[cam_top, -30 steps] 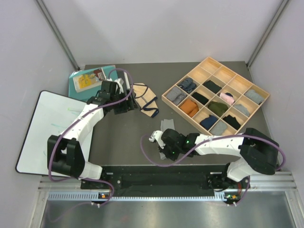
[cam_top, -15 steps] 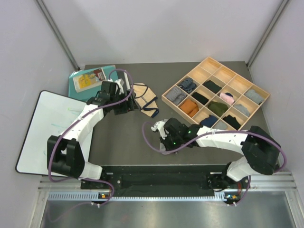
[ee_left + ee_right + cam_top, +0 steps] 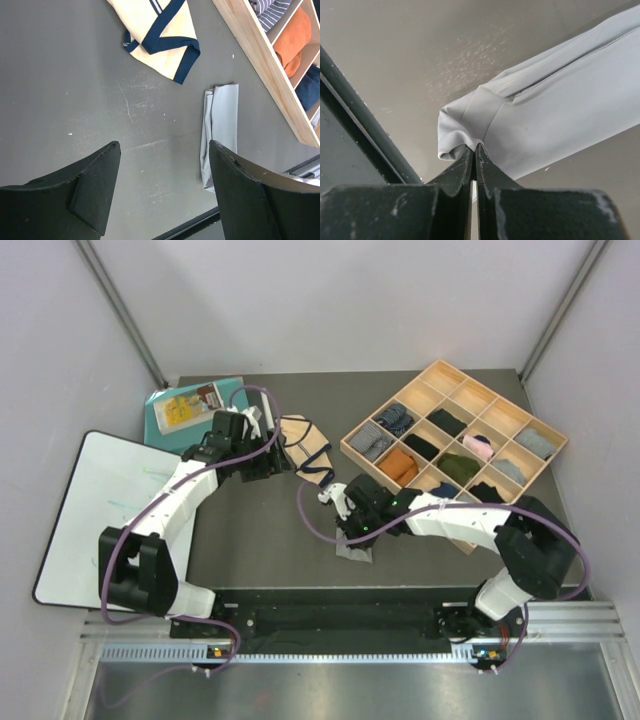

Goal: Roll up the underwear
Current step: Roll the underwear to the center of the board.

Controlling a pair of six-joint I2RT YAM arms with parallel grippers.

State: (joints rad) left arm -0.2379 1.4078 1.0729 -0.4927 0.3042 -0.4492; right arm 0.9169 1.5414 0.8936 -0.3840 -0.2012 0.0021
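Counting 2 pairs: beige briefs (image 3: pixel 160 30), grey briefs (image 3: pixel 560 125) in right gripper (image 3: pixel 474 146).

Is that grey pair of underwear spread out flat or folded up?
Folded: the grey underwear lies as a long narrow strip with layered edges showing, not rolled yet.

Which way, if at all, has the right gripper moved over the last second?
Yes. In the top view the right gripper, shut on the light-grey underwear, has moved away from the arm bases and closer to the wooden tray.

Right tool (image 3: pixel 473 149) with grey briefs (image 3: pixel 545 115), forward
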